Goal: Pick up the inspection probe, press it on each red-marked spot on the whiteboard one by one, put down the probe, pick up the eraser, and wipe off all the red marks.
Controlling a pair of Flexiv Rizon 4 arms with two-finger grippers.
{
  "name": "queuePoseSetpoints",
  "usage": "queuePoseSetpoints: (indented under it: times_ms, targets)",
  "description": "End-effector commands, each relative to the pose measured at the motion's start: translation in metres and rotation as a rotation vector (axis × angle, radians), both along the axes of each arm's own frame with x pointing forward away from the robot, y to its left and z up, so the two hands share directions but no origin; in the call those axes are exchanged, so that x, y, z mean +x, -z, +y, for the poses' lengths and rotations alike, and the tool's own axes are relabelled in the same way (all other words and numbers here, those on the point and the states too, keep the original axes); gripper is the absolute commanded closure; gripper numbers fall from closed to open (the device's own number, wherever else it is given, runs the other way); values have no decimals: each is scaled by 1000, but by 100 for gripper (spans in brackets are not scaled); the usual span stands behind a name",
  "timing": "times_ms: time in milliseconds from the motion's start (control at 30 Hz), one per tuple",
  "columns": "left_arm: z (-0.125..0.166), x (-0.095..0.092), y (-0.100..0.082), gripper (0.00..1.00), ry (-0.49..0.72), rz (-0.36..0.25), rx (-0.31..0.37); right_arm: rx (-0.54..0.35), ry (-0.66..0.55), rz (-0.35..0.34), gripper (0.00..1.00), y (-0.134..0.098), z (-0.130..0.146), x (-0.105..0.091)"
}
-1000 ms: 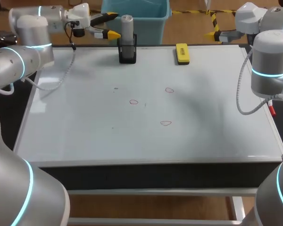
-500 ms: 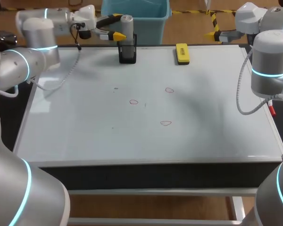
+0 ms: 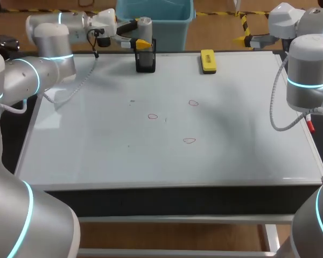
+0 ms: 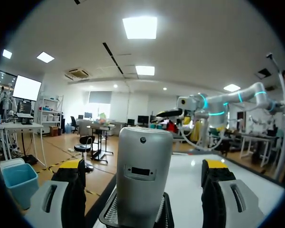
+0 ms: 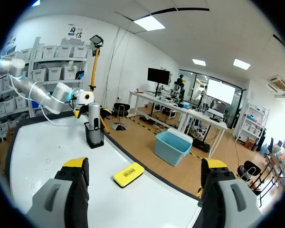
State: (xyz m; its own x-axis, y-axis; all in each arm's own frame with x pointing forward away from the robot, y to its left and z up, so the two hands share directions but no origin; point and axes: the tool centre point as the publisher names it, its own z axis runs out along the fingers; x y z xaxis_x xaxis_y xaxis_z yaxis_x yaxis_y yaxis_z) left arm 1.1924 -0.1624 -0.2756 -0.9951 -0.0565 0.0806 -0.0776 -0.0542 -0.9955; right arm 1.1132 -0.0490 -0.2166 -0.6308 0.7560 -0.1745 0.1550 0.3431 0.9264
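**While the probe sits between my left fingers, nothing's gripped yet**

As far as I can see, my left pincer [image 4: 143, 171] is spread wide. One yellow tip is on each side of the grey probe [image 4: 142, 152], with a gap on both sides, so no contact. The probe stands upright in its black holder [image 3: 146, 63], right under the pincer. My right pincer [image 5: 145, 168] is wide open too and holds nothing. The yellow eraser [image 5: 128, 174] lies ahead of it and lower down on the whiteboard [image 3: 97, 150]. Three red marks [image 3: 152, 116] sit well apart from both pincers, out mid-board.
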Motion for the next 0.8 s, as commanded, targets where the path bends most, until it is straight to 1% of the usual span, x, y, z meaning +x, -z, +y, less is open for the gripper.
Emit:
queuePoseSetpoints:
  times_ms: [33,267,800]
  targets:
    - [-6,10,5,0,33,-2,-8,-1,-1,1,0,0,0,0]
    - [-11,11,8,0,27,3,7,-1,-1,1,0,0,0,0]
    - [-17,15,8,0,18,8,27,-1,-1,1,0,0,0,0]
